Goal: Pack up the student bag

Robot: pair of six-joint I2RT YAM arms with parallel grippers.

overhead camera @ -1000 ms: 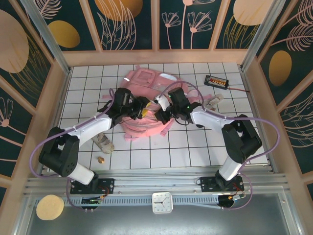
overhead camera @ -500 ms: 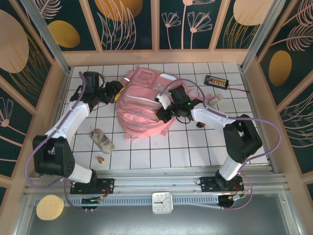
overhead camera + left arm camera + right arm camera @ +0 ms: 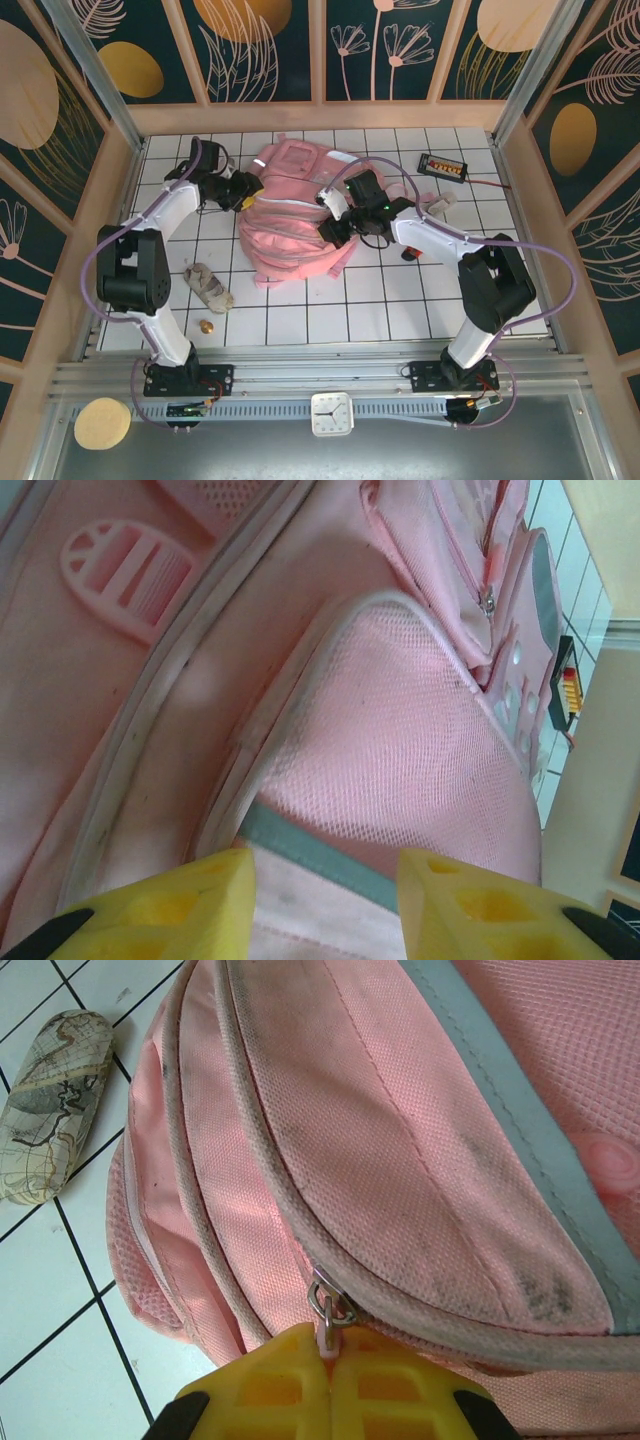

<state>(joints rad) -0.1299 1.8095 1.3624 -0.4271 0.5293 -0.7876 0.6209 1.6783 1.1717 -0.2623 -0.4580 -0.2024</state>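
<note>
**Zip pull pinched, left claw open at the side pocket**

I'm reading this step as working the main zip so the bag can take items. The right claw is clamping its yellow fingers flat together on the zipper pull, gripping the small pink tab just below the metal ring. The left claw is sitting with its jaws apart and nothing between them. I can't tell whether the tips are touching fabric.

How I'm planning to run it:
- I'm pulling along the zip line and following the curve of the piping, not lifting away. The tab is tiny and could be slipping out.
- I'm closing the left claw on a fold of fabric or the pocket rim as an anchor. Otherwise I'm expecting the whole bag to be sliding with the pull.
- I'm going slow round the corner and watching for fabric bunching at the slider.

The student bag is lying flat on the tiled table, far-middle, between the two arms. The right claw is sitting on the bag's right side, on the piped seam. The left claw is sitting at its left edge, pointing at the mesh pocket, with the grey strip just ahead of the tips. A patterned case is lying on the tiles just beside the bag.
</note>
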